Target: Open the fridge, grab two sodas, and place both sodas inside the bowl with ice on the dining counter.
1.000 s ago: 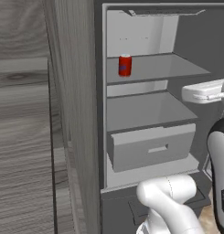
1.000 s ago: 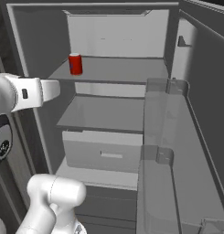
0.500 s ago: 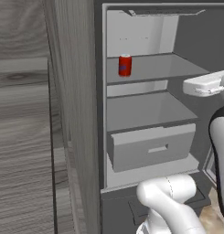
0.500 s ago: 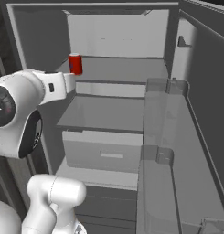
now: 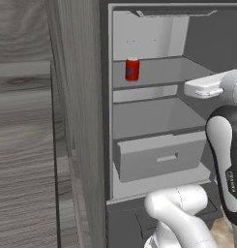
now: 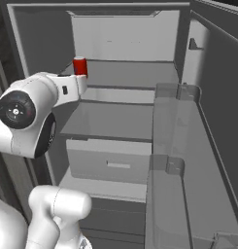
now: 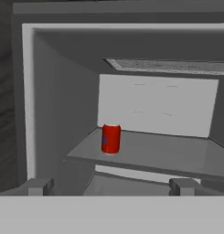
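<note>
Standing upright at centre-left of the hand view, the red soda can [image 7: 110, 138] sits on the open fridge [image 7: 154, 105] shelf; the gripper [image 7: 111, 186], spread wide and empty, shows just blurred fingertips [image 7: 38, 186].

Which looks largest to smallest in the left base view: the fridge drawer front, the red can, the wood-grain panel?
1. wood-grain panel, though it stands nearest the camera
2. drawer front
3. red can, smallest and farthest back
</note>
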Motion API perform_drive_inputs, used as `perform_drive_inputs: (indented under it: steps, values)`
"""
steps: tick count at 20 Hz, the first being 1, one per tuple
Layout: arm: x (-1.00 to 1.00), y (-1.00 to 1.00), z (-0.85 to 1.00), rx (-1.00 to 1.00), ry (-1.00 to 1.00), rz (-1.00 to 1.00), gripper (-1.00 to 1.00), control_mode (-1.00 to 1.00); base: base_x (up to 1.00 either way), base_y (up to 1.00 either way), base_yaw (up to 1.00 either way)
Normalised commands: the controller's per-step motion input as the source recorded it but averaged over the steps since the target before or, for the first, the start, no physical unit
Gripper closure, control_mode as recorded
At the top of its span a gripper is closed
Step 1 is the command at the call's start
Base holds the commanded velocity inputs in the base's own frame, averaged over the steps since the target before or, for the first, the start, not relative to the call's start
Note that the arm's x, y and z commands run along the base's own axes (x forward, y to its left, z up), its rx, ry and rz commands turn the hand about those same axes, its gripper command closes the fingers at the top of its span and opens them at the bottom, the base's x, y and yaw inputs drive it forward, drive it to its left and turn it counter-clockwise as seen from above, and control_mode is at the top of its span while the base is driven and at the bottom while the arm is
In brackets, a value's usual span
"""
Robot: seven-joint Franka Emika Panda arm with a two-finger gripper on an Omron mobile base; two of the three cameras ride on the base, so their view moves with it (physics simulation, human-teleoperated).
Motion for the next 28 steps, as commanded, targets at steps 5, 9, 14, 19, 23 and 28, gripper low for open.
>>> perform_drive_inputs:
  steps: [5,9,14,19,23,28]
  values:
    - [0.4,0.0,-0.09,0.0,0.0,0.01,-1.0,-1.0,0.0,0.0,0.0]
    - [0.34,0.0,-0.11,0.0,0.0,0.01,-1.0,-1.0,0.0,0.0,0.0]
    - [0.3,-0.01,-0.05,0.0,0.01,0.01,-1.0,-1.0,0.0,0.0,0.0]
    - [0.34,0.0,-0.04,0.0,0.0,0.0,-1.0,-1.0,0.0,0.0,0.0]
    - [0.4,0.0,0.0,0.0,0.0,0.0,-1.0,-1.0,0.0,0.0,0.0]
    - [0.35,0.0,0.0,0.0,-0.02,0.0,-1.0,-1.0,0.0,0.0,0.0]
